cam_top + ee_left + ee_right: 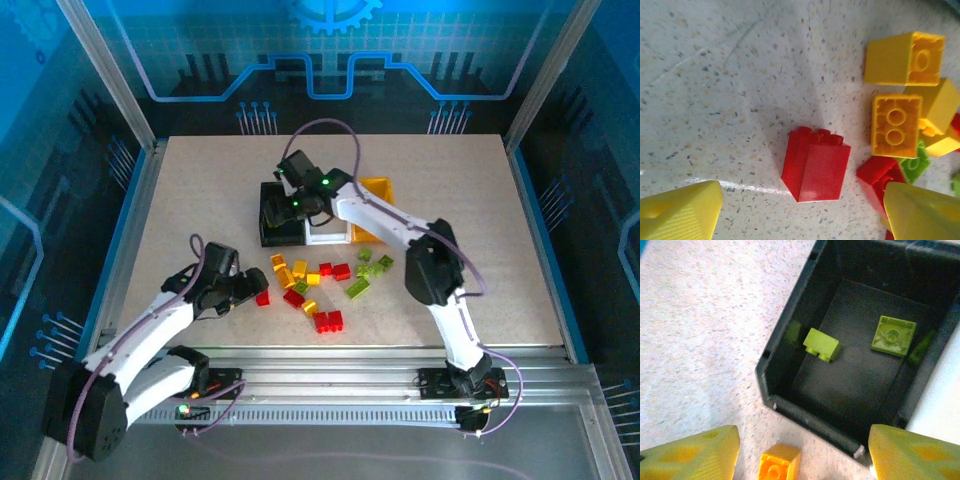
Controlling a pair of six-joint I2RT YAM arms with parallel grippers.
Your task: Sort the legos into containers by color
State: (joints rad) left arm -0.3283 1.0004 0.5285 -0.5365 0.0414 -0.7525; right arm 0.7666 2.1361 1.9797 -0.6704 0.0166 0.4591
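Left gripper [802,222] released, straddling lone red brick [815,165]; risk: my finger could clip second red brick [879,176] just beside, spoiling the grasp.

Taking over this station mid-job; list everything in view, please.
Bins: three, joined row mid-table; black bin, white bin, yellow bin.
Green legos: two, inside black bin.
Loose legos: about a dozen, red, yellow, green, piled before the bins.
Red lego: one, alone left of the pile.
Orange lego: one, on table beside black bin.
Table: one, speckled beige.
Left pincer: open, yellow fingers, over red lego.
Right pincer: open, yellow fingers, over black bin's edge.
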